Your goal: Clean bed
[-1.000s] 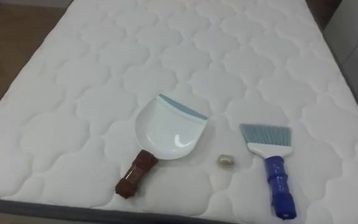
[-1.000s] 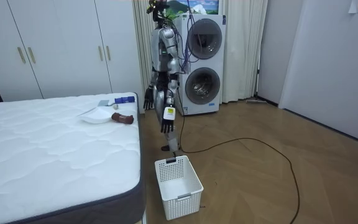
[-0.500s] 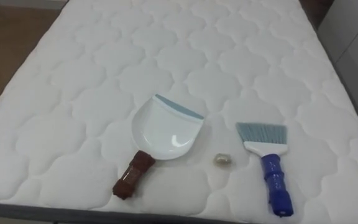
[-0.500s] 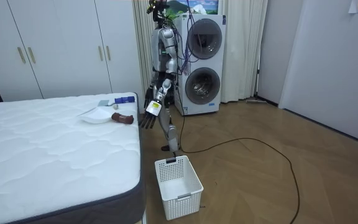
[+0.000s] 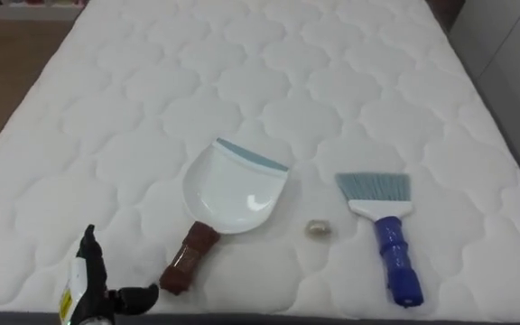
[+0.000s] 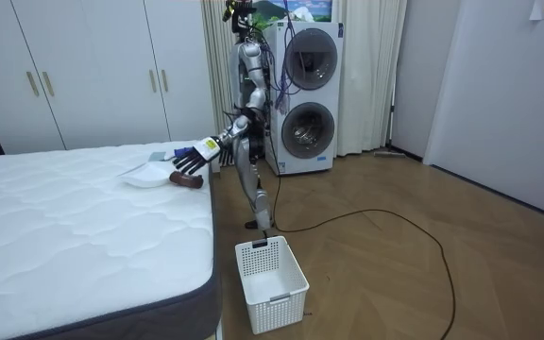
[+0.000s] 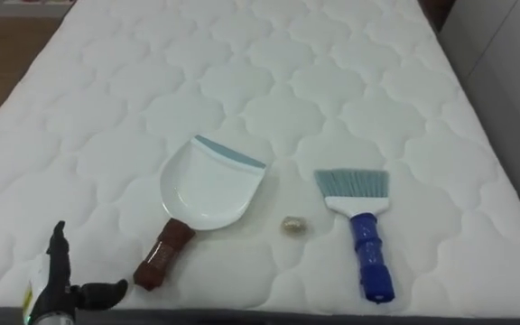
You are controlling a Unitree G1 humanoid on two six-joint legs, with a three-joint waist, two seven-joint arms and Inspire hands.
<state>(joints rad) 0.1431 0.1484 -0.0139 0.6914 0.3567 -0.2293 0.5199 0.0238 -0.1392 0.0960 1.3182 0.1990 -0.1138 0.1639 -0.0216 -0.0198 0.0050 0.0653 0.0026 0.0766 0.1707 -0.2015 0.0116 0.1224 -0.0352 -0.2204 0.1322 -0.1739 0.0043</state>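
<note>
White quilted mattress (image 5: 134,108) covers the bed, and near its foot edge lies a white dustpan (image 5: 235,188) with a blue-grey lip. The pan's mouth points up the bed and its brown handle (image 5: 186,262) angles back toward the robot. A small crumpled scrap (image 5: 317,229), pale and yellowish, sits on the mattress just beside the dustpan on its right as the robot sees it, level with the pan's rear edge. Beyond the scrap, further from the dustpan on that same side, is a brush (image 5: 382,226) with a blue handle and grey-blue bristles. It lies flat, bristles up the bed, and touches neither the scrap nor the pan.

The robot's left hand (image 5: 93,289) is out over the edge of the bed, near the tip of the dustpan's handle and to its left, without touching it. Its fingers are straight and spread with the thumb stuck out sideways, and it grasps nothing.

From across the room, the robot stands upright on the wood floor at the end of the bed where the dustpan lies. A white slatted basket (image 6: 270,283) sits on the floor well apart from the dustpan, off the bed's corner. Two stacked washing machines (image 6: 308,94) stand behind the robot.
</note>
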